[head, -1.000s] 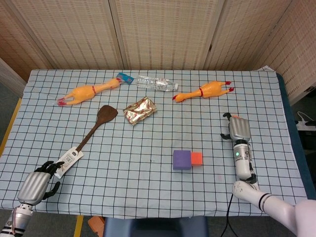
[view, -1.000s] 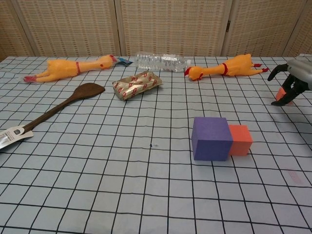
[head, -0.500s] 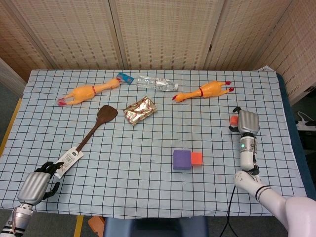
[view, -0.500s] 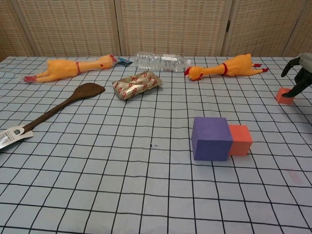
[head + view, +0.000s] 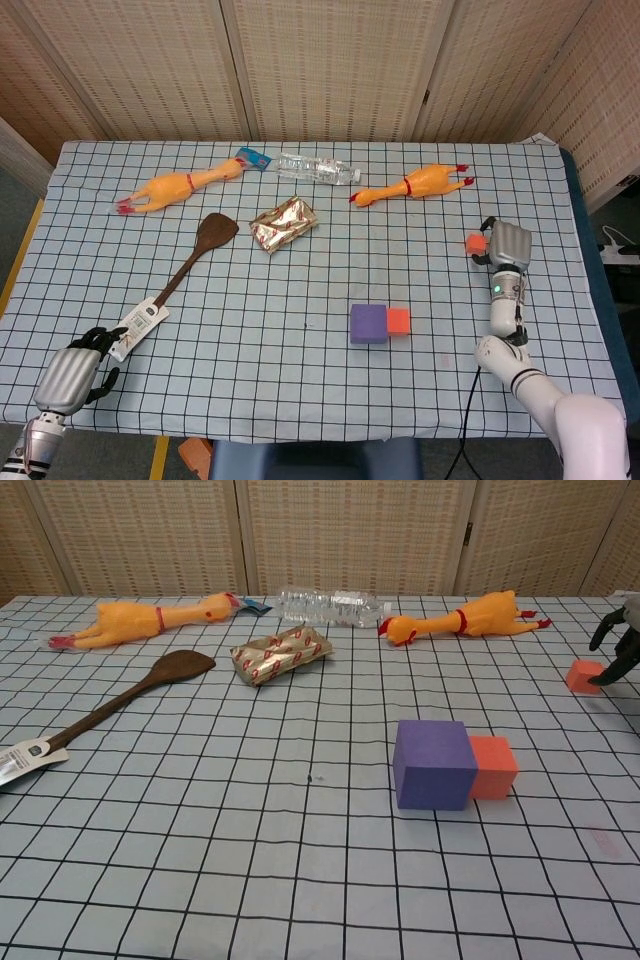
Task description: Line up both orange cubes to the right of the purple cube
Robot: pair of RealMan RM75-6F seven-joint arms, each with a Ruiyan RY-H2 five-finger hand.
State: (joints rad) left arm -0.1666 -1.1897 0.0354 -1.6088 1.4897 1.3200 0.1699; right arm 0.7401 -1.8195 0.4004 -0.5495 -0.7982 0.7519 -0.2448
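purple cube (image 5: 433, 764) sits centre-right of frame, one orange cube (image 5: 493, 767) touching its right face, first slot done. second orange cube (image 5: 583, 676) far right, loose on worktop (image 5: 250, 860). my right hand (image 5: 508, 245) just beside it, fingers (image 5: 607, 633) spread, holding nothing. left hand (image 5: 68, 378) parked lower left, fingers curled, empty.

High head view (chest lower, nearer)

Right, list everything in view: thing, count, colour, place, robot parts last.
purple cube: 1, purple, centre-right.
orange cubes: 2, orange; one touching the purple cube's right side, one far right by the right hand.
rubber chickens: 2, yellow-orange; back left, back right.
plastic bottle: 1, clear, back centre.
foil packet: 1, gold-red, left of centre.
wooden spatula: 1, brown, left.
left hand: near-left corner, fingers curled.
right hand: far right, beside the loose cube.
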